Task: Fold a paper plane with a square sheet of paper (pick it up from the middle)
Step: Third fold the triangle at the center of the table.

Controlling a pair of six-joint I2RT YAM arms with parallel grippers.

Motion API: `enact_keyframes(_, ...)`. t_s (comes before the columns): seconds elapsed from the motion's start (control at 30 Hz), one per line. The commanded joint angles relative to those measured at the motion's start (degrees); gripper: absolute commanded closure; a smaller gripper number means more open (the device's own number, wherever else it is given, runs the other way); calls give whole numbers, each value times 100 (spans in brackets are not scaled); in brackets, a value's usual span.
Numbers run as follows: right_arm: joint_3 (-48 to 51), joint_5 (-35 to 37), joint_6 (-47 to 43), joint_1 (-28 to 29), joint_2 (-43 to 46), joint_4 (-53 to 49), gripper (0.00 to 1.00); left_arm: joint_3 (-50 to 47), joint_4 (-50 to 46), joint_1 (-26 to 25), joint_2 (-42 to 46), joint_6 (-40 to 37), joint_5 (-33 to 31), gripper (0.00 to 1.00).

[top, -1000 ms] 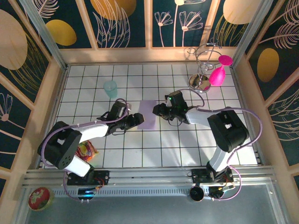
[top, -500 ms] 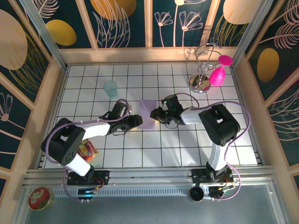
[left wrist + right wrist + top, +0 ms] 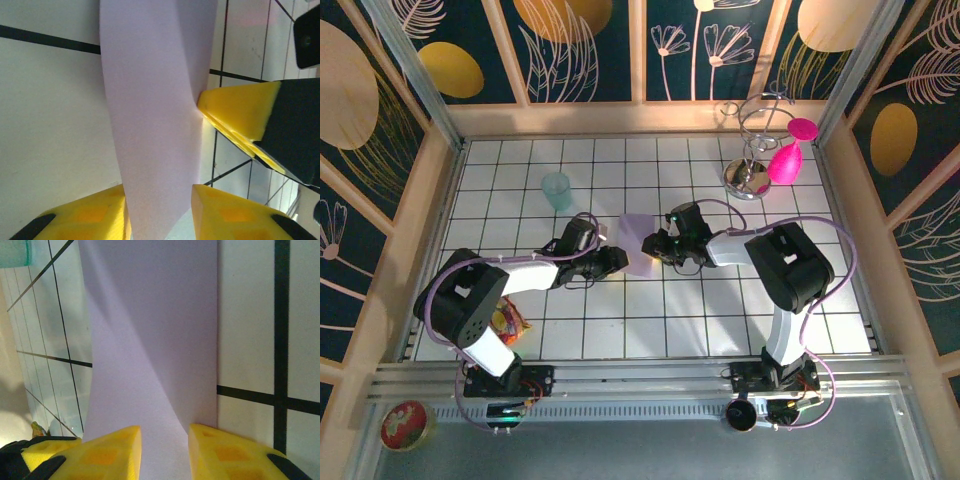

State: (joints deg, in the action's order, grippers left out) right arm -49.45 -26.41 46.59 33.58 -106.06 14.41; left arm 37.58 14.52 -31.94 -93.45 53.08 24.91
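Top view. Lilac paper sheet (image 3: 634, 230) sits near the middle of the tiled table (image 3: 720, 320), bowed up off the tiles between the two arms. Left gripper (image 3: 620, 262) is at the sheet's 7 o'clock edge and right gripper (image 3: 648, 246) at its 4 o'clock edge. They are close together, with the sheet's near end between them. Teal cup (image 3: 556, 190) stands at 10 o'clock from the sheet, well apart. Wire stand (image 3: 748, 150) with a pink bulb (image 3: 785, 160) is at 2 o'clock, by the back wall. Snack packet (image 3: 506, 322) lies at 8 o'clock, beside the left arm.

Left wrist view. The sheet (image 3: 155, 100) runs from 12 o'clock down to 6 o'clock as a curved band. It drops into the gap of the left gripper (image 3: 159, 215), whose yellow fingers (image 3: 85, 217) stand part-way apart. The sheet reaches both of them, but I cannot tell whether it is pinched. A yellow finger of the right gripper (image 3: 240, 112) touches the sheet's edge at 3 o'clock.

Right wrist view. The sheet (image 3: 150, 330) spans from 12 o'clock into the gap of the right gripper (image 3: 165, 455). Its fingers (image 3: 100, 455) are part-way apart with paper between them, and I cannot tell whether they grip it. The cup's rim (image 3: 12, 252) is at 10 o'clock.
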Motion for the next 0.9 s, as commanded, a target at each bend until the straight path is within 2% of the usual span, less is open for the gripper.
enact_keyframes(0.0, -85, 174, -128, -1, -153, -185, 70, 76, 190, -27, -147, 54, 159, 66)
enact_keyframes(0.23, -50, 267, -129, -11, -113, -277, 70, 346, -84, -18, -293, -163, -133, 68)
enact_keyframes(0.53, -29, 226, -69, -80, -111, -277, 70, 797, -88, 197, -688, -324, 177, 73)
enact_keyframes(0.87, -34, 189, -62, -98, -81, -237, 70, 970, -178, 272, -999, -509, 128, 77)
